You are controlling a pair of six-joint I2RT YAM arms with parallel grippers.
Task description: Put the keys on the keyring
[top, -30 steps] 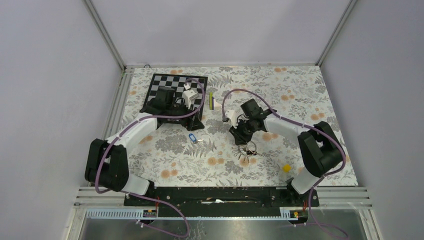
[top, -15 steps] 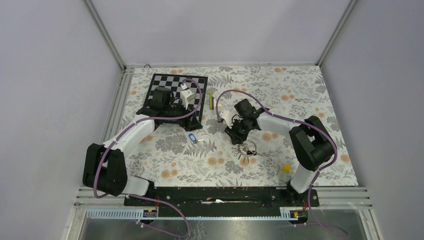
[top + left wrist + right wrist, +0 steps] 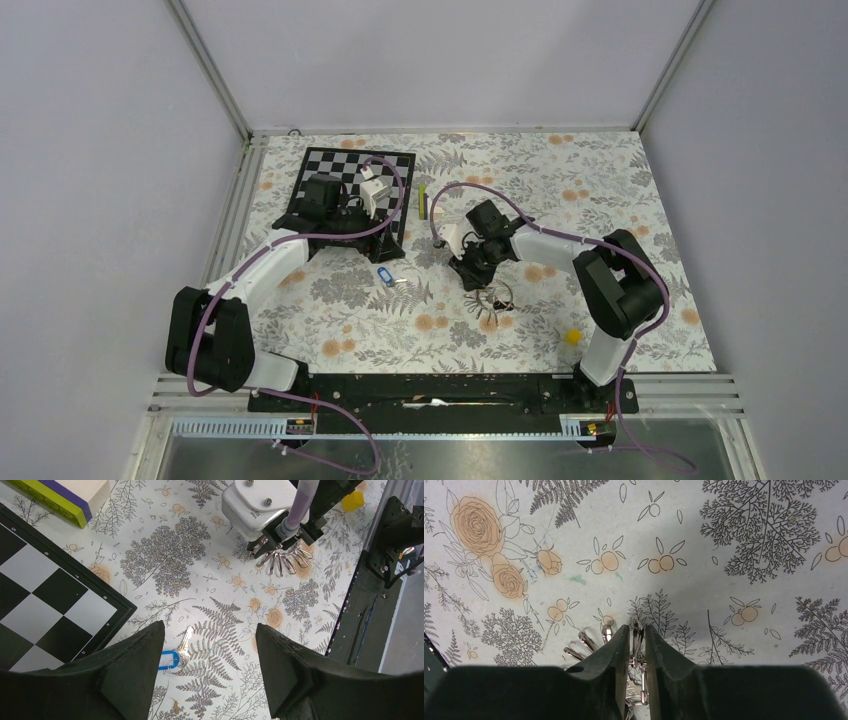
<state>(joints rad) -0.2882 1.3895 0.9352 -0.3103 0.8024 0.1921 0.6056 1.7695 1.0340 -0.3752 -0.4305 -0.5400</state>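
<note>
Over the last second the right arm had folded its elbow in and carried its wrist a little to the left, while the left arm barely shifted; the keyring (image 3: 495, 300) lay where it had been, near the middle of the table. I judged that the ring was only now being secured and the black-headed key had already gone onto it. The right gripper (image 3: 637, 627) was down at the far side of the keyring, its fingers drawn to a narrow slot with the thin wire standing between them, so it was closing on the ring, the fan of metal pieces splaying out beside the left finger. The left gripper (image 3: 209, 628) hung spread wide and empty above the blue key (image 3: 172, 657), which lay flat just off the near right corner of the checkerboard (image 3: 45, 605), well left of the keyring. The black-headed key was on the ring.
</note>
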